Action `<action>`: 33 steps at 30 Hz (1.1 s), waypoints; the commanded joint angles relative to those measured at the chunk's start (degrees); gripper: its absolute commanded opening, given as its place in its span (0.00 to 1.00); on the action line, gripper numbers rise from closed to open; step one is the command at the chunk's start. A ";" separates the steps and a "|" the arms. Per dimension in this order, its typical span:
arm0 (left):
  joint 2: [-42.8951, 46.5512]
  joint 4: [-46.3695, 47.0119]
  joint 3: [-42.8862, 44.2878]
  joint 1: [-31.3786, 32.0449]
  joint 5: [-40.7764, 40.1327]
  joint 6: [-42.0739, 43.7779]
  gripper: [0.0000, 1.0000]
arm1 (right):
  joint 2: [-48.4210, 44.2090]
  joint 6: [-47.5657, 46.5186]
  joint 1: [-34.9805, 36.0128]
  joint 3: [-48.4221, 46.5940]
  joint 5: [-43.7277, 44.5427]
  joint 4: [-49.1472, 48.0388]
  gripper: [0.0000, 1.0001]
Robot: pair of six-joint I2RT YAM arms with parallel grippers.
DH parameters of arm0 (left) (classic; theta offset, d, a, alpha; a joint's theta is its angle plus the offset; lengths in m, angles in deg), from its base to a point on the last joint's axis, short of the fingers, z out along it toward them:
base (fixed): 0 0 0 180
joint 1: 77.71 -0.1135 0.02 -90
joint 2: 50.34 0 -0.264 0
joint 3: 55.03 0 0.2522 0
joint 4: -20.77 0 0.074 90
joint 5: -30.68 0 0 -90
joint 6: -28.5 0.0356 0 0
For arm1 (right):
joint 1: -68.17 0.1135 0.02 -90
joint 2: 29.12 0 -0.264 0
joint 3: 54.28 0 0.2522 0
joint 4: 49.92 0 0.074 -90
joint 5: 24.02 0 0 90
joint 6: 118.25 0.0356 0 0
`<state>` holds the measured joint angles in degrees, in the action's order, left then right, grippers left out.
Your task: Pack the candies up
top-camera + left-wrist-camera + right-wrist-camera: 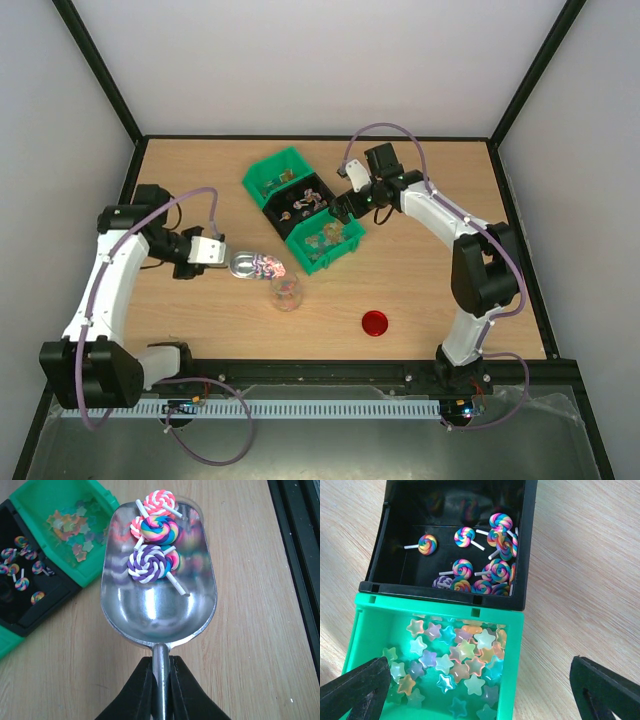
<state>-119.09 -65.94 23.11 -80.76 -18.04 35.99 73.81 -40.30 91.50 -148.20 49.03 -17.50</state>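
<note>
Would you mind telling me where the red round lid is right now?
In the top view, the red lid lies on the table near its front edge, between the clear jar and the right arm's base.

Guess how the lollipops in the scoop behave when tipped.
Lollipops probably slide easily: the scoop is smooth polished metal. Likely light, being tiny. Their sticks cross, so they may drop as a clump.

The scoop handle (pixel 160 650) runs off the bottom edge within the left gripper (pixel 160 666). What lies in the jar (pixel 286 290) is too small to tell.
</note>
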 commanded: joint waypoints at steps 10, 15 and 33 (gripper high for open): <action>-0.23 -1.14 2.57 6.40 -6.89 -0.43 0.02 | -1.86 1.00 0.20 2.28 1.03 -0.43 0.99; -0.86 -1.09 4.21 8.65 -10.18 -1.72 0.02 | -1.92 1.91 0.22 2.95 0.99 -1.28 0.99; -3.65 -1.02 9.71 13.78 -15.99 -5.93 0.02 | -3.25 2.20 0.22 5.38 1.80 -2.75 0.99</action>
<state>-122.50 -65.72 31.13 -68.52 -32.89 30.62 72.89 -38.14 91.50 -143.89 50.21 -20.06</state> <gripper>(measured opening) 0.077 0.986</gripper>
